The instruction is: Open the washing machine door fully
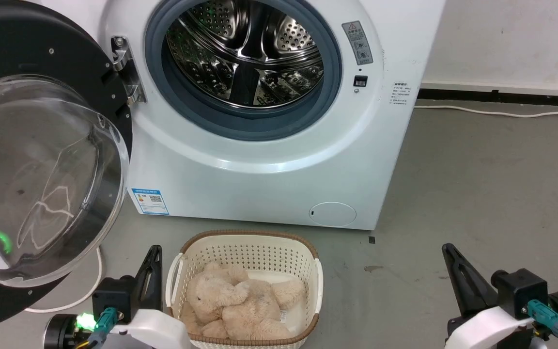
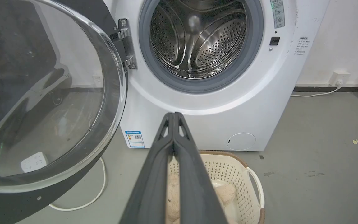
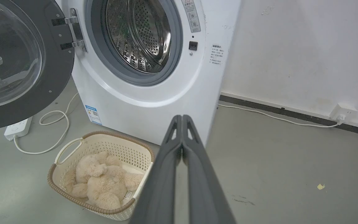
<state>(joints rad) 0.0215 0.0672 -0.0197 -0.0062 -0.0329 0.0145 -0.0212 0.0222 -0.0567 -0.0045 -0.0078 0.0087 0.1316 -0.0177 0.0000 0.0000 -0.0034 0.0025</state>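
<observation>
The washing machine door [image 1: 41,160], glossy black with a bulging clear glass bowl, stands swung wide open to the left on its metal hinge [image 1: 126,70]; the same door [image 2: 42,93] fills the left of the left wrist view, and this door [image 3: 17,59] also hangs at upper left in the right wrist view. The steel drum [image 1: 245,53] lies exposed inside its grey rubber ring. My left gripper [image 1: 153,254] is shut and empty, low at the left of the basket, clear of the door. My right gripper [image 1: 448,252] is shut and empty at lower right, over bare floor.
A cream basket [image 1: 247,252] holding a beige plush toy [image 1: 240,303] sits on the floor before the machine. A white cable [image 1: 85,295] and power strip [image 3: 17,129] lie under the door. A small round white flap [image 1: 332,214] is low on the machine front. Grey floor stretches right.
</observation>
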